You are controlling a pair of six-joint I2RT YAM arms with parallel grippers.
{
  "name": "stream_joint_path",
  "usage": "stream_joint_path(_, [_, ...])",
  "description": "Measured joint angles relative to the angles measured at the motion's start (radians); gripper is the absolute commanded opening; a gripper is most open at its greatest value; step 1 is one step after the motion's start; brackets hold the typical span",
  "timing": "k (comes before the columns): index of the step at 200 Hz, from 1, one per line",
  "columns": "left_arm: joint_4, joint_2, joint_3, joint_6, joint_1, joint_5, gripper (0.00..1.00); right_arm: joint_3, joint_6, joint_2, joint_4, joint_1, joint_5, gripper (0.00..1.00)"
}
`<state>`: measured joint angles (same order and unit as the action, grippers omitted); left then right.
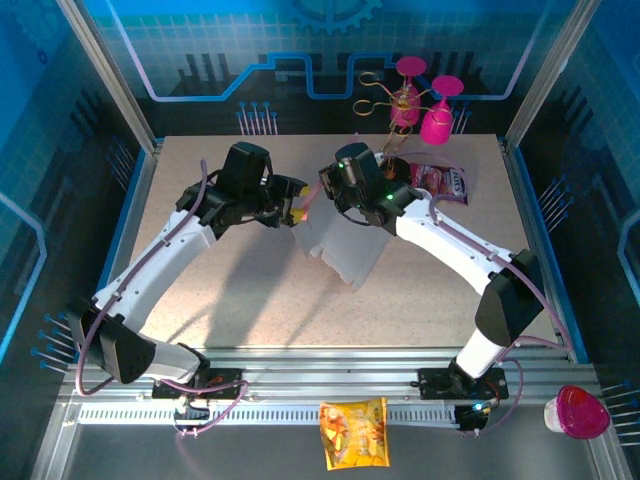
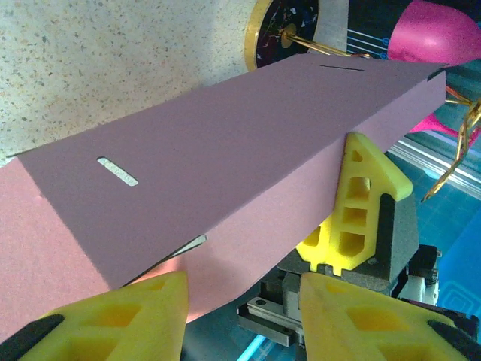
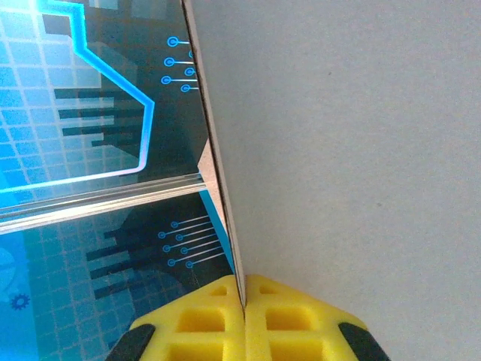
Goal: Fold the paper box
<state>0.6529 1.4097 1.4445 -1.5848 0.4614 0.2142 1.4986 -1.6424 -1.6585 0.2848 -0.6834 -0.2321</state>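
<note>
The paper box (image 1: 345, 250) is a partly folded pink sheet held up on edge over the middle of the table, its paler side facing the camera. My right gripper (image 1: 335, 192) is shut on its upper edge; in the right wrist view the yellow fingers (image 3: 278, 316) pinch the thin board (image 3: 346, 150) between them. My left gripper (image 1: 296, 213) is at the sheet's left side. In the left wrist view its jaws (image 2: 242, 289) stand apart, with a lower corner of the pink box (image 2: 225, 173) hanging between them beside the left finger. The right gripper's (image 2: 352, 143) tip meets the box edge.
Two magenta goblets (image 1: 430, 105) on a gold wire stand are at the back right, with a glossy pink snack bag (image 1: 440, 180) just in front. A yellow snack bag (image 1: 353, 432) lies on the front rail and a pink cup (image 1: 577, 412) sits at the near right.
</note>
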Motion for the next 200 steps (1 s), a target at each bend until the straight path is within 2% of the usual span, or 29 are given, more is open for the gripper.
stream_joint_path(32, [0.095, 0.018, 0.171, 0.126, -0.001, -0.080, 0.46, 0.018, -0.018, 0.011, 0.028, -0.003, 0.001, 0.00])
stream_joint_path(54, [0.129, 0.019, 0.264, 0.247, -0.008, -0.075, 0.40, 0.050, -0.021, 0.015, 0.061, -0.002, 0.000, 0.00])
stream_joint_path(66, [0.200, 0.040, 0.341, 0.349, -0.013, -0.072, 0.30, 0.071, -0.026, 0.015, 0.087, -0.001, 0.000, 0.00])
stream_joint_path(91, [0.360, 0.131, 0.565, 0.656, -0.010, -0.106, 0.07, 0.100, -0.030, 0.015, 0.134, 0.006, 0.000, 0.00])
stream_joint_path(111, [0.457, 0.163, 0.614, 0.879, 0.011, -0.147, 0.03, 0.110, -0.034, 0.014, 0.176, 0.016, 0.003, 0.00])
stream_joint_path(129, [0.521, 0.185, 0.612, 1.039, 0.061, -0.205, 0.09, 0.122, -0.034, 0.014, 0.208, 0.025, 0.004, 0.00])
stream_joint_path(142, [0.541, 0.197, 0.607, 1.135, 0.111, -0.254, 0.27, 0.129, -0.037, 0.014, 0.229, 0.031, 0.005, 0.00])
stream_joint_path(163, [0.554, 0.203, 0.600, 1.256, 0.218, -0.379, 0.42, 0.146, -0.045, 0.006, 0.260, 0.037, 0.008, 0.00])
stream_joint_path(175, [0.551, 0.203, 0.588, 1.317, 0.273, -0.448, 0.47, 0.161, -0.051, -0.006, 0.274, 0.041, 0.009, 0.00])
stream_joint_path(200, [0.547, 0.206, 0.552, 1.400, 0.343, -0.567, 0.49, 0.185, -0.063, -0.035, 0.309, 0.050, 0.016, 0.00])
